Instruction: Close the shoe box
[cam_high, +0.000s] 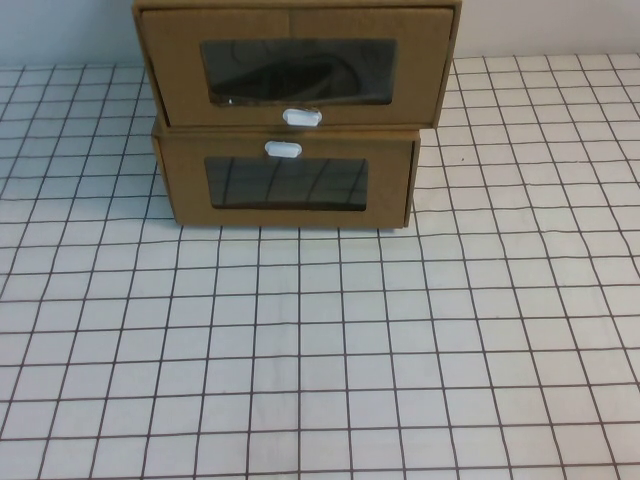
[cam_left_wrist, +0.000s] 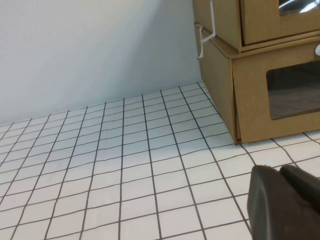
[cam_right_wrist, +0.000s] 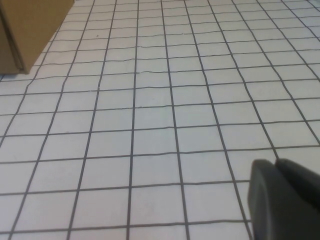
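Right now your left tool (cam_left_wrist: 285, 202) hovers low over the table (cam_high: 300, 350), left of the stack; I cannot tell its state. The shoe box (cam_high: 297, 65) sits on top, drawer front slightly proud. Press squarely near its tab (cam_high: 301, 117). Your right tool (cam_right_wrist: 282, 197) hangs right of the stack, state unclear.

Setting: staged robot test bench, likely a lab. Evidence: white grid-ruled table cover (cam_high: 320, 350); plain pale wall (cam_left_wrist: 90, 50) beyond left gripper (cam_left_wrist: 285, 205); two stacked cardboard boxes (cam_high: 295, 115).
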